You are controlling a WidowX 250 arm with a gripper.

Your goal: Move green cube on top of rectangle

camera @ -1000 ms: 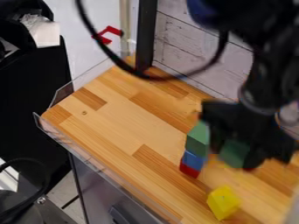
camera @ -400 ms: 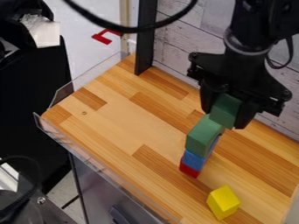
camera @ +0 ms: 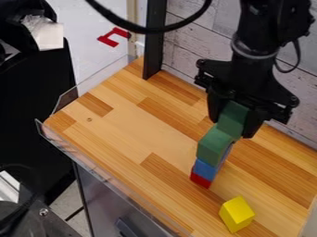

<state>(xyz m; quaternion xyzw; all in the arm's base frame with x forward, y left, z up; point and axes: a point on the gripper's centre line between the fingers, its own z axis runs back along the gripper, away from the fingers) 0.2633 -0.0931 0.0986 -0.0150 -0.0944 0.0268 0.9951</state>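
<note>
The black gripper (camera: 232, 122) hangs right of centre, its two fingers shut on a green cube (camera: 232, 115). Directly below and slightly left of that cube is a long green rectangular block (camera: 214, 144), the top layer of a stack. Under it show a blue block (camera: 205, 169) and, at the bottom, a red block (camera: 200, 179). The held cube overlaps the rear end of the green rectangle in the view; whether they touch I cannot tell.
A yellow block (camera: 236, 214) stands on the wooden table (camera: 133, 139) in front of the stack. Behind the gripper runs a whitewashed plank wall (camera: 192, 51), with a black post (camera: 155, 41) at the rear corner. A clear rim edges the table's left side.
The gripper first came up and left from the right of the stack with the green cube. Since then it has shifted slightly further left, over the stack's rear end.
</note>
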